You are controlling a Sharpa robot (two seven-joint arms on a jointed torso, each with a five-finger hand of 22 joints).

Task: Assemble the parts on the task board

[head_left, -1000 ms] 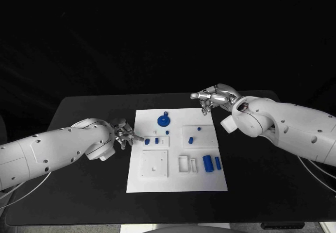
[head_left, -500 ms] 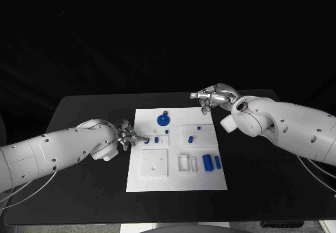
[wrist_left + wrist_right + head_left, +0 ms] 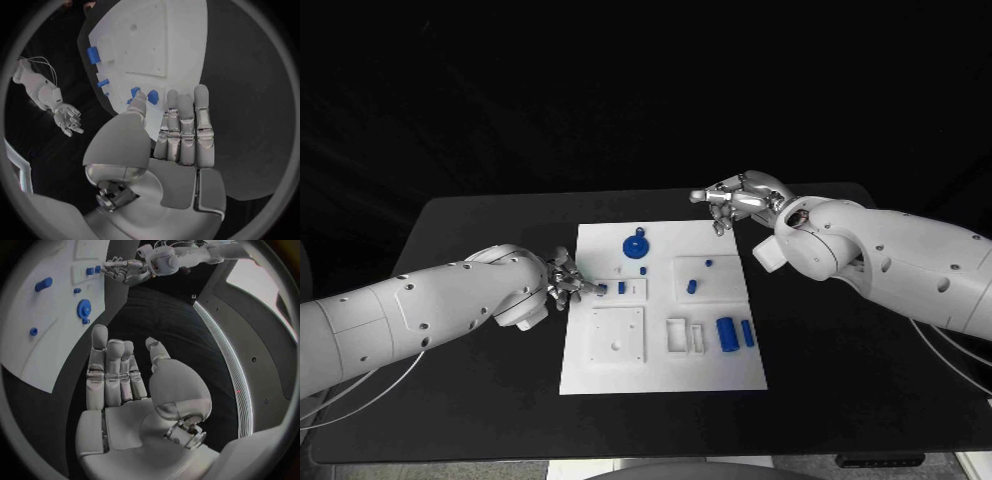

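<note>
The white task board [image 3: 661, 350] lies mid-table. On it are a round blue part [image 3: 636, 246], two small blue pegs [image 3: 620, 287] near its left edge, further pegs [image 3: 692, 287] and two blue blocks [image 3: 727, 334]. My left hand [image 3: 564, 280] is at the board's left edge, fingers stretched out. In the left wrist view one small peg [image 3: 153, 96] sits between the thumb tip and the fingertips [image 3: 172, 97]; I cannot tell whether they touch it. My right hand [image 3: 740, 203] hovers over the board's far right corner, fingers straight and apart, holding nothing [image 3: 119, 375].
Black table [image 3: 862, 350] surrounds the board with free room on both sides and in front. A square white plate [image 3: 619, 335] and a small white frame [image 3: 685, 337] sit on the board's near half.
My left hand has edged slightly right, its fingertips closer to the two small pegs. The right hand has hardly moved.
</note>
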